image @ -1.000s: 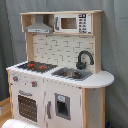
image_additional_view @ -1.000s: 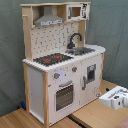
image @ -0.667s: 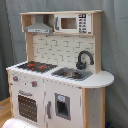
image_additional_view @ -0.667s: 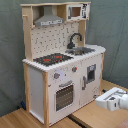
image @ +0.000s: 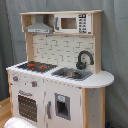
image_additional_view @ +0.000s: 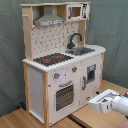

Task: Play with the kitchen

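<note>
the kitchen point(image_additional_view: 62, 62) is standing on the table point(image_additional_view: 95, 119). the gripper point(image_additional_view: 96, 102) is approaching at its 4 o'clock, apart from it; whether it is open cannot be told. next: reaching the cupboard door point(image_additional_view: 91, 75).

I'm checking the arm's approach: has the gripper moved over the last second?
Yes. In the second exterior view the gripper has moved toward the second exterior view's left, closing on the kitchen and its lower front.
</note>
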Robot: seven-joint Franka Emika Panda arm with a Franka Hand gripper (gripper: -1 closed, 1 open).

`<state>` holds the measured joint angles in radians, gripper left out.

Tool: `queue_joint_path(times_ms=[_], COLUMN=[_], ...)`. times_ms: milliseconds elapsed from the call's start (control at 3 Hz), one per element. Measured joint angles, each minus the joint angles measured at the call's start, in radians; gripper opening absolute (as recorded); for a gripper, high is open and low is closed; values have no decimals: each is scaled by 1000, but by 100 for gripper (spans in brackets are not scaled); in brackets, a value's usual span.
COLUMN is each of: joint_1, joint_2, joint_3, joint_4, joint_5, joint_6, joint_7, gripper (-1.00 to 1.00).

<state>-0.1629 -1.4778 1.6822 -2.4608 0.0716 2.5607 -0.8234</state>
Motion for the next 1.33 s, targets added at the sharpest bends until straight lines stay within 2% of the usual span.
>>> queue_joint_path(times_ms=[333,667,1000,1333], joint_1=[-89,-155,-202,-250], joint_2=[-7,-7,-11,-20], joint_3=[-3,-52,-113,-105], joint_4=[31,31,31,56], joint_5=[-2,-8,-8,-8], joint_6=[38,94,121,166], joint_7=[-4,-41,16,104], gripper=[100,100,100,100])
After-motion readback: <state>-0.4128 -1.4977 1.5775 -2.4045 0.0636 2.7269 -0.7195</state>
